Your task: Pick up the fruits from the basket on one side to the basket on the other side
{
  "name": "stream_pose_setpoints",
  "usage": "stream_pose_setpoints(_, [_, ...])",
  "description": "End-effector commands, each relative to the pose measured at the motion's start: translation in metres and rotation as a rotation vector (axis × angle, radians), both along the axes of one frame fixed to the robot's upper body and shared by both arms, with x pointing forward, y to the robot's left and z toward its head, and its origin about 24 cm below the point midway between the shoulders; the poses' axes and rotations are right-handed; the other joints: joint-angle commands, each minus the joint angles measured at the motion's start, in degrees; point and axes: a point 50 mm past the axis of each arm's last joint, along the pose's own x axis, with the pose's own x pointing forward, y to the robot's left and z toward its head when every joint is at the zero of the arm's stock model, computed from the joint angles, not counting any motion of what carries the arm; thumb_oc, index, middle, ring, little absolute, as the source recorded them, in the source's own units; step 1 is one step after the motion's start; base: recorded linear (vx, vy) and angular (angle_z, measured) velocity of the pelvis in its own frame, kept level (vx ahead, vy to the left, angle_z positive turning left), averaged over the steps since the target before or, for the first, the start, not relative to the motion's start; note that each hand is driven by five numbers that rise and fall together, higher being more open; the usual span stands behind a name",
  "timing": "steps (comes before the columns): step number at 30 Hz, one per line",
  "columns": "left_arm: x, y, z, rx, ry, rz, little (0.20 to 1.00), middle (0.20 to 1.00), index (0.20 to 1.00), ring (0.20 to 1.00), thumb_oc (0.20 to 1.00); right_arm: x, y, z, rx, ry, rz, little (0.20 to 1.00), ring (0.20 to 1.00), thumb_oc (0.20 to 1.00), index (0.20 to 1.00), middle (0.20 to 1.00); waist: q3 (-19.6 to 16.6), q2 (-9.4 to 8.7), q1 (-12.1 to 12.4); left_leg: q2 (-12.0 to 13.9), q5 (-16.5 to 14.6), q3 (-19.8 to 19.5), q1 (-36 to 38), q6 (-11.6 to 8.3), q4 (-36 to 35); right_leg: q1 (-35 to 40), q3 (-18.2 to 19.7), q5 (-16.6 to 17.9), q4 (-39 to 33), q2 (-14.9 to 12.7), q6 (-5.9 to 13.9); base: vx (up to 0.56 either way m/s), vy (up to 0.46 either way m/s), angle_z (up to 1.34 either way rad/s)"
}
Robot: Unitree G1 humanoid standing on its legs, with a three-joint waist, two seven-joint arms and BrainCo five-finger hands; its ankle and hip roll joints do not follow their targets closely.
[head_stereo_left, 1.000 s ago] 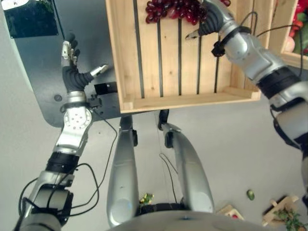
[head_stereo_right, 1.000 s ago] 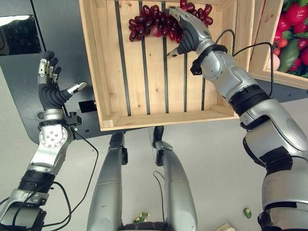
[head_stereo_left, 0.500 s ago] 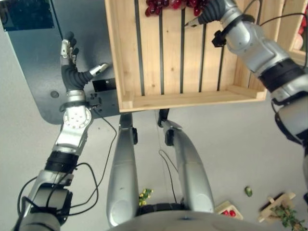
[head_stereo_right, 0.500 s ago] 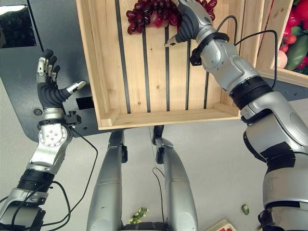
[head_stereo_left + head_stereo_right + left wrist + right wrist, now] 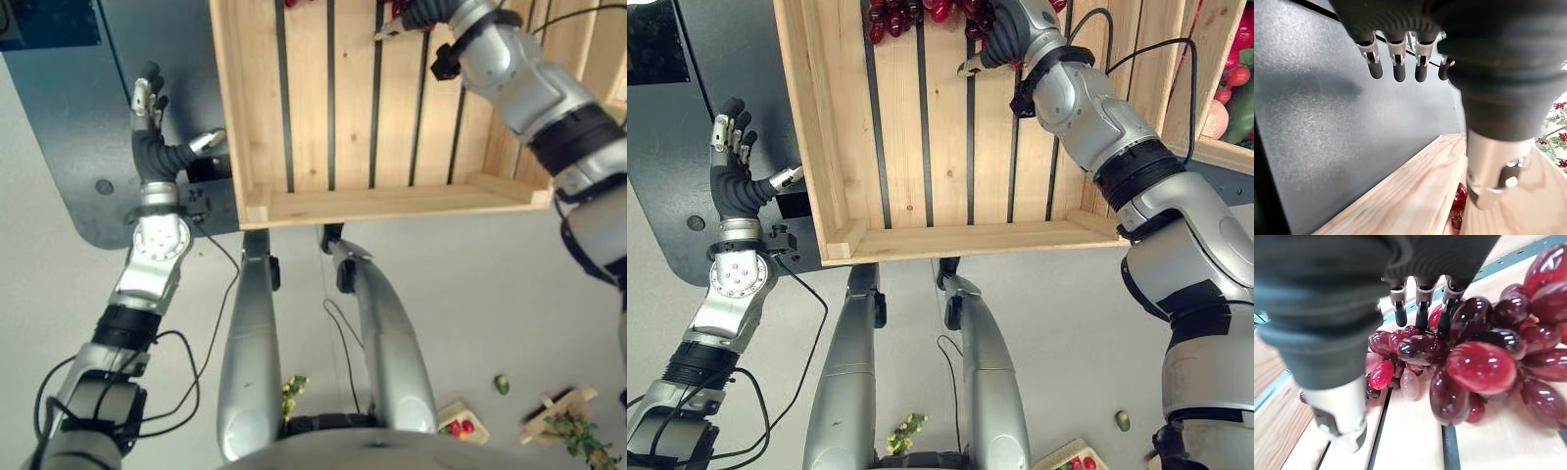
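Observation:
A bunch of dark red grapes (image 5: 1479, 362) lies on the slatted floor at the far end of the big wooden crate (image 5: 950, 240). My right hand (image 5: 1004, 34) reaches in over the bunch. Its straight fingers (image 5: 1420, 303) rest on the top berries and its thumb (image 5: 1342, 416) stands apart over the bare slats, so it is open. My left hand (image 5: 152, 147) is held upright and open outside the crate's left wall, thumb toward the wood, holding nothing. In the left wrist view its fingers (image 5: 1396, 63) hang over the dark table, beside the crate's wall (image 5: 1410, 196).
The crate rests on a dark table (image 5: 69, 147). A second crate (image 5: 1215, 152) at the right holds red and green fruit. On the floor lie a small green fruit (image 5: 1122, 421), a small tray of red fruit (image 5: 456, 426) and a wooden piece (image 5: 558, 406).
The view has shifted a little. My right hand has reached farther into the crate and stays on the grapes. My left hand has drawn nearer the crate's left wall.

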Motion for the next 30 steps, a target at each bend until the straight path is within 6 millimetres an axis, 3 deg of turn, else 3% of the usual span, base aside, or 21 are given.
stream_pose_setpoints(1, [-0.009,-0.011,0.025,0.037,-0.160,-0.049,1.000,1.000,1.000,1.000,1.000,0.002,0.001,0.002,-0.027,-0.002,-0.010,1.000,1.000,1.000,1.000,1.000,-0.75,0.27,0.83,0.96,-10.41,0.40,1.99,-1.90,8.34,1.45,1.48,7.78,-8.94,-3.08,7.43,0.00,0.000,0.00])
stream_pose_setpoints(7, [-0.010,-0.013,0.028,0.040,-0.176,-0.047,1.000,1.000,1.000,1.000,1.000,-0.003,0.002,0.007,-0.028,-0.049,0.000,1.000,1.000,1.000,1.000,1.000,-0.75,0.11,0.76,1.02,-10.25,0.49,2.45,-1.92,7.82,1.93,1.49,7.94,-9.31,-3.15,7.58,0.00,0.000,0.00])
stream_pose_setpoints(12, [-0.012,-0.009,0.031,0.051,-0.194,-0.017,1.000,1.000,1.000,1.000,1.000,-0.021,0.009,0.018,-0.016,-0.147,0.074,1.000,1.000,1.000,1.000,1.000,-0.75,-0.36,0.27,0.96,-10.41,0.20,2.67,-1.90,7.89,2.19,1.18,7.63,-9.12,-3.23,7.57,0.00,0.000,0.00])
stream_pose_setpoints(13, [-0.014,-0.005,0.033,0.052,-0.204,0.008,1.000,1.000,1.000,1.000,1.000,-0.032,0.008,0.027,-0.018,-0.208,0.092,1.000,1.000,1.000,1.000,1.000,-0.75,-0.90,-0.11,0.94,-10.35,0.03,2.82,-1.92,7.73,2.39,1.02,7.58,-9.12,-3.30,7.60,0.00,0.000,0.00])
stream_pose_setpoints(19, [-0.015,-0.002,0.035,0.067,-0.209,0.018,1.000,1.000,1.000,1.000,1.000,-0.043,0.007,0.039,-0.038,-0.266,0.102,1.000,1.000,1.000,1.000,1.000,-0.75,-2.03,-0.40,1.05,-10.32,0.02,3.18,-1.95,7.64,2.87,0.71,7.87,-9.47,-3.33,7.69,-0.01,-0.008,0.04])
stream_pose_setpoints(30, [-0.018,0.002,0.039,0.101,-0.208,0.016,1.000,1.000,1.000,1.000,1.000,-0.058,0.018,0.040,-0.078,-0.243,0.210,1.000,1.000,1.000,1.000,1.000,-0.75,-4.47,-0.36,1.22,-8.89,-0.36,5.60,-2.56,5.36,5.81,-0.37,8.77,-11.43,-3.29,7.78,-0.02,-0.012,0.03])
